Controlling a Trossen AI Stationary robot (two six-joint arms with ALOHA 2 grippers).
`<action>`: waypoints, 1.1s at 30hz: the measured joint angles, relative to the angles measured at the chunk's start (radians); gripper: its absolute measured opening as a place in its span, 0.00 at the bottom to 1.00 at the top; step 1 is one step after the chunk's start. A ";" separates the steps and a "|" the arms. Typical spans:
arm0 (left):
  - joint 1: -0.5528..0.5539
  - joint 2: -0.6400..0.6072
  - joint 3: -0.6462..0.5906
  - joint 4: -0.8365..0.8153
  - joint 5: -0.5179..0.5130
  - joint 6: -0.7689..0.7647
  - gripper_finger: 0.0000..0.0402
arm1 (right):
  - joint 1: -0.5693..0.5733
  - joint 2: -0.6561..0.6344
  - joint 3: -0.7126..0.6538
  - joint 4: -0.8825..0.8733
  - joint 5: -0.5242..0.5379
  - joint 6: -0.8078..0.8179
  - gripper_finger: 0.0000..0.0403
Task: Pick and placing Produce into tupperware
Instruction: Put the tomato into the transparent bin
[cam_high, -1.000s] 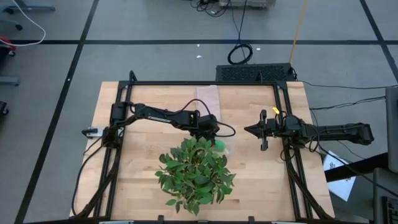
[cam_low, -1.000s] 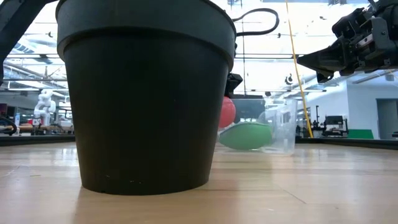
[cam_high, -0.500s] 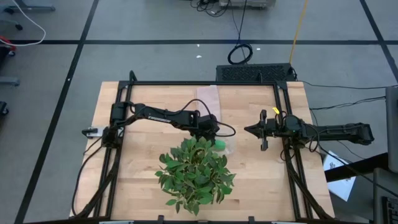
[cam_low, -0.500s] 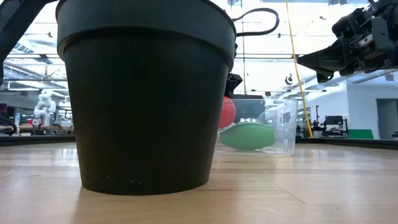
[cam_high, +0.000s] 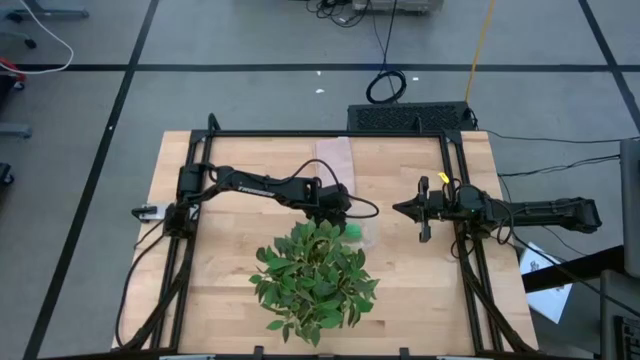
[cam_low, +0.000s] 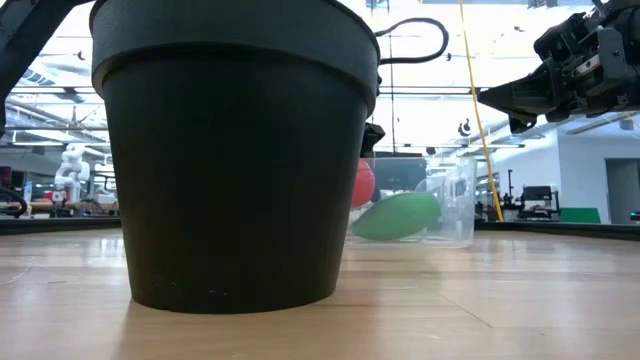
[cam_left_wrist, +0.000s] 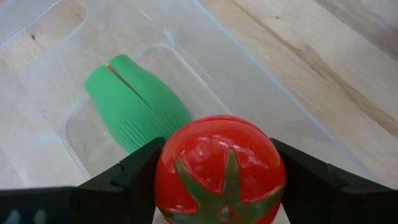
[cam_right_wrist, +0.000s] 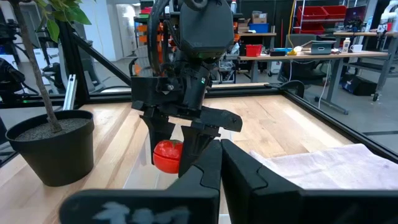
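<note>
A leafy potted plant (cam_high: 315, 276) stands at the lower middle of the bench (cam_high: 230, 280); a beige folded cloth (cam_high: 335, 158) lies near its top edge.

Left gripper (cam_left_wrist: 219, 186) clamped on red tomato-like piece (cam_left_wrist: 219, 171), dark fingers (cam_left_wrist: 127, 177) pressing it on both sides, green star-shaped calyx facing camera. Beyond it, clear tupperware (cam_left_wrist: 261, 99) on wooden table (cam_left_wrist: 323, 56). Green oval piece (cam_left_wrist: 137, 102) lies inside tub, on its bottom, apart from tomato.
</note>
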 joint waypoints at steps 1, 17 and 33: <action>0.000 0.000 0.000 -0.001 0.000 -0.001 0.65 | 0.000 0.000 0.000 0.000 0.000 0.000 0.00; 0.000 0.000 0.006 -0.009 -0.025 0.022 0.65 | 0.000 0.000 0.000 0.000 0.000 0.000 0.00; 0.000 0.005 0.135 -0.079 -0.135 -0.131 0.65 | 0.000 0.000 0.000 0.000 0.000 0.000 0.00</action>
